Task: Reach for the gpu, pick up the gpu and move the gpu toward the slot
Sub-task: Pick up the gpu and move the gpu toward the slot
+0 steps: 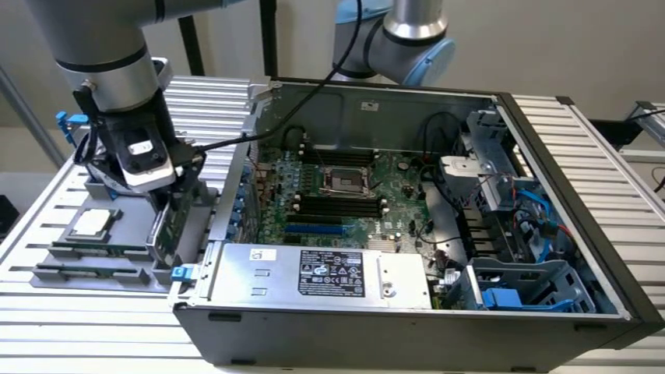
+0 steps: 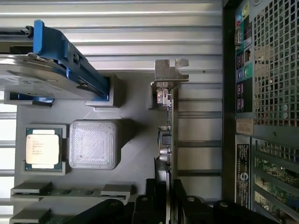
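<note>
The pincer is down over the grey parts tray that sits on the slatted table, just beside the open computer case on the exterior view's left. Its two black fingers straddle the gpu, one on each face of the thin green card. From the wrist view they look pressed up against it, pinching the card's upper edge, though the angle is edge-on and I can't be sure how firm the hold is.

The gpu stands on its edge in the tray, with its silver end bracket at the end away from the pincer. As far as I can see from the exterior view, its lower edge is seated in the tray's holder and has not come up out of it. A processor chip lies flat in its own pocket nearby, and the blue-framed hard drive sits in another part of the tray, apart from the card.

So the reach looks done and the grasp is made or nearly made. The lift is not done, and neither is the carry toward the slot. The motherboard lies inside the case, well apart from the card, with the case wall between them.
</note>
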`<state>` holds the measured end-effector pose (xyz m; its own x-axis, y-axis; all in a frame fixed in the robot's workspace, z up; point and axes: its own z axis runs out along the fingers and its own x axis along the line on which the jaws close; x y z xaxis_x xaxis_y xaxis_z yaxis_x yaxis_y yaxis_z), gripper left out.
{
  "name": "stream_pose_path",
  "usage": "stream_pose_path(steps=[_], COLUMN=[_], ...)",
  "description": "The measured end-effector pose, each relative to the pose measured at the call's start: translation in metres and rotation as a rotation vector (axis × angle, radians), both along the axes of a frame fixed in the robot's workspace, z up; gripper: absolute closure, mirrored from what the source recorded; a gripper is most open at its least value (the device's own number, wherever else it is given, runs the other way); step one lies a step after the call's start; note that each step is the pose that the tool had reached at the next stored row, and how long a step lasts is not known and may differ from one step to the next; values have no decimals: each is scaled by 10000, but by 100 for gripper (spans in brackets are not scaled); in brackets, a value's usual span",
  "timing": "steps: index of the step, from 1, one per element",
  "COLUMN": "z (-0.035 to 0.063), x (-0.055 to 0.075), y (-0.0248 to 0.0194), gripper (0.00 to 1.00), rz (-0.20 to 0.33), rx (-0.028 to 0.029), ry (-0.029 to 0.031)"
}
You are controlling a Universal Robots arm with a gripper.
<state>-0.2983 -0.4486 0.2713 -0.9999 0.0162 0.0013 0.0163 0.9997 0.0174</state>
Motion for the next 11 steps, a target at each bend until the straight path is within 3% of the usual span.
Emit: stream_pose_path(steps=[11], z=[500], x=[2], y=[0], gripper=[74], rz=[0], rx=[1], ry=[-1])
